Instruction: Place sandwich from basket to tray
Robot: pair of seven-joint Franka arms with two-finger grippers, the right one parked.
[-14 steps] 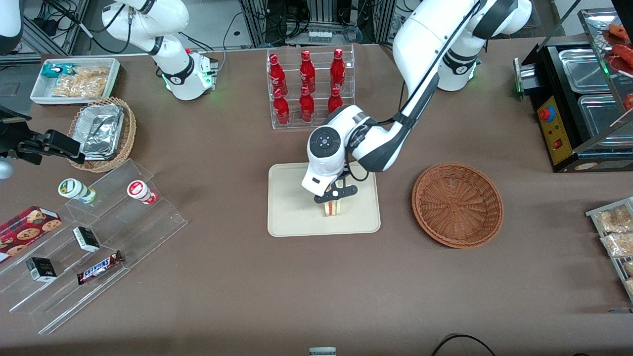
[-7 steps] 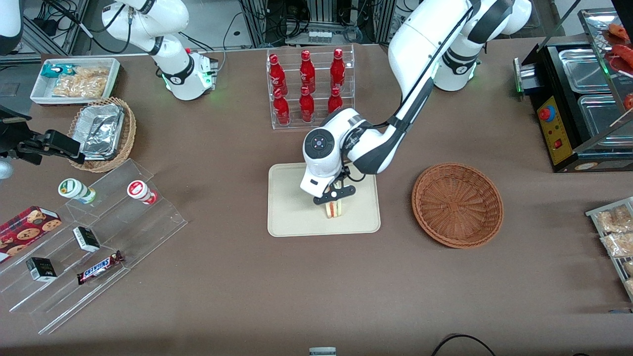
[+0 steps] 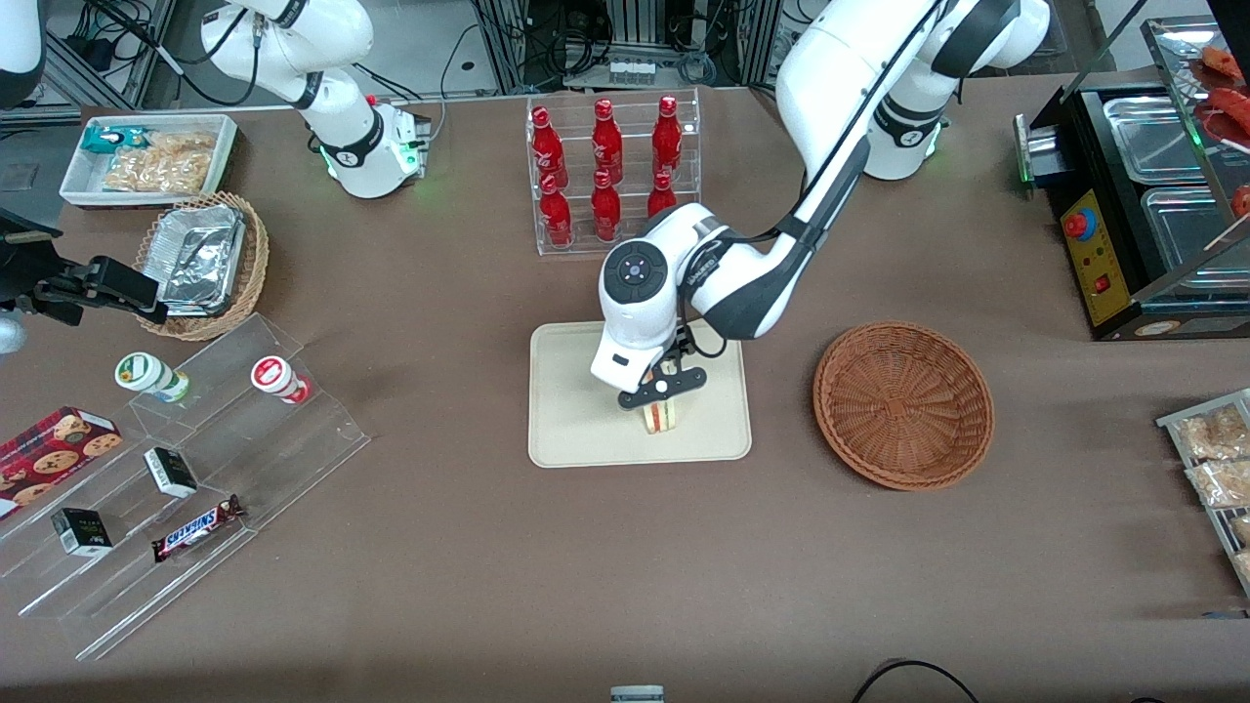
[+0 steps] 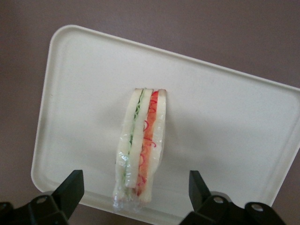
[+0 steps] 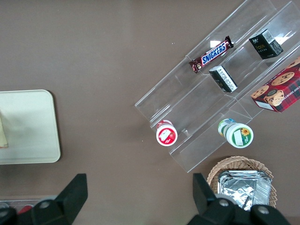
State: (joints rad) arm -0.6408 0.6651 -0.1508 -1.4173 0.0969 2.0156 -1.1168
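Front view: you have the end effector (image 3: 661, 389) hanging right over the sandwich (image 3: 662, 416), which stands on the tray (image 3: 576, 430), near the tray's middle and only slightly toward the basket's side. The basket (image 3: 904, 404) sits well apart on the desk (image 3: 625, 566), toward the working arm's end, with nothing in it. From here the sandwich looks set down, so you can judge the placing as good as done; what the next move turns on is that the sandwich lies straight below the tool, so a lift straight up should clear it.

Left wrist view: your fingers (image 4: 70, 190) are spread wide, one on each side of the sandwich (image 4: 140, 147) and both apart from it, gripping nothing. The sandwich stands on edge with its filling stripes facing the camera; its long axis runs crosswise to the line between the two fingers, so its broad bread faces look toward them. It rests inside the tray's rim (image 4: 40, 159), with one end near a long edge. Avoid any sideways drift as you rise, since a fingertip brushing a bread face could tip it.

Right wrist view: you see only one end of the tray (image 5: 37, 150), with a sliver of the sandwich (image 5: 3, 133) on it; the end effector is not in sight here.
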